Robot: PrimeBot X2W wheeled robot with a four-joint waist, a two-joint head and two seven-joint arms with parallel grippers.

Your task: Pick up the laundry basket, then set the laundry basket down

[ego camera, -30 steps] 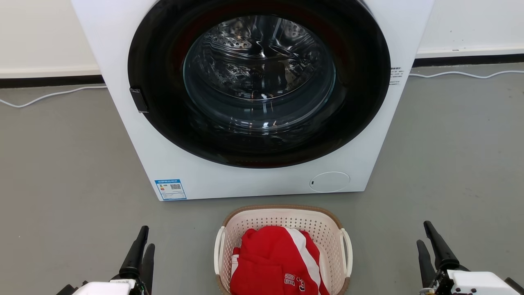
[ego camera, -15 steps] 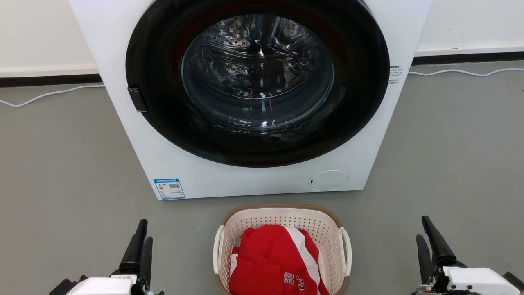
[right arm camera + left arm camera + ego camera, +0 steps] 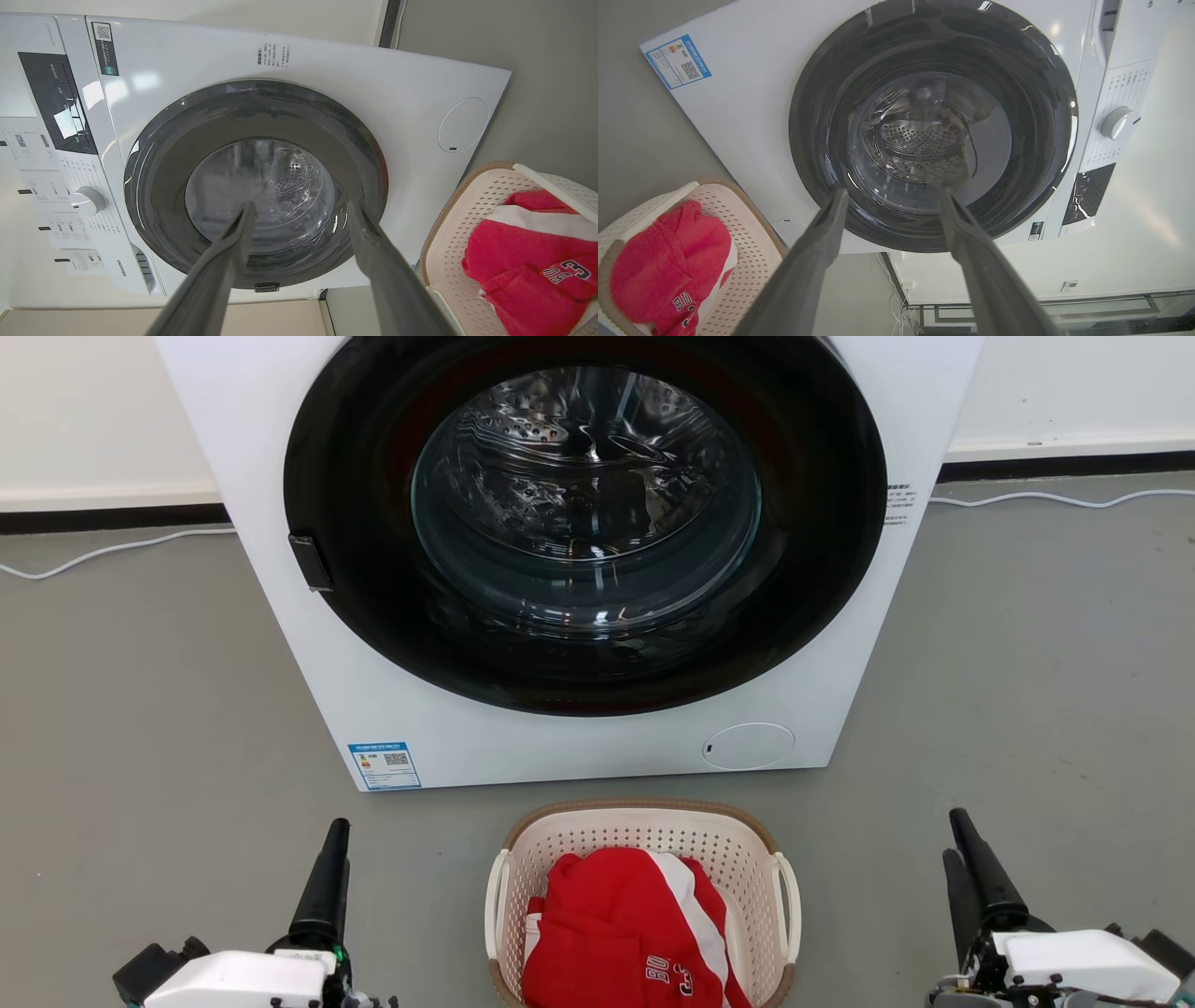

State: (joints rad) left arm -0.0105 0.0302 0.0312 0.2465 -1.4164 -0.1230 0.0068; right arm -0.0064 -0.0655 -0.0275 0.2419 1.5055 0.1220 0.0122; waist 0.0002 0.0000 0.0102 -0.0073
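The laundry basket [image 3: 644,829] stands on the grey floor just in front of the washer, cream-white and perforated, with a brown rim and white loop handles on both sides. A red and white garment [image 3: 616,933] lies in it. My left gripper [image 3: 334,845] hovers left of the basket, well apart from its handle, fingers pointing toward the washer. My right gripper [image 3: 954,840] hovers right of the basket at a similar distance. In the wrist views, the left gripper [image 3: 893,192] and the right gripper [image 3: 302,206] are open with nothing between their fingers, and the basket [image 3: 752,242] [image 3: 460,224] shows at the side.
A white front-loading washer [image 3: 579,747] with a shut dark round door [image 3: 588,523] stands right behind the basket. A white cable [image 3: 93,553] runs along the floor by the wall on both sides. Bare grey floor [image 3: 159,728] lies left and right of the basket.
Both grippers have come further up into the head view, toward the washer, and remain open. The basket has stayed where it was; the camera has shifted slightly.
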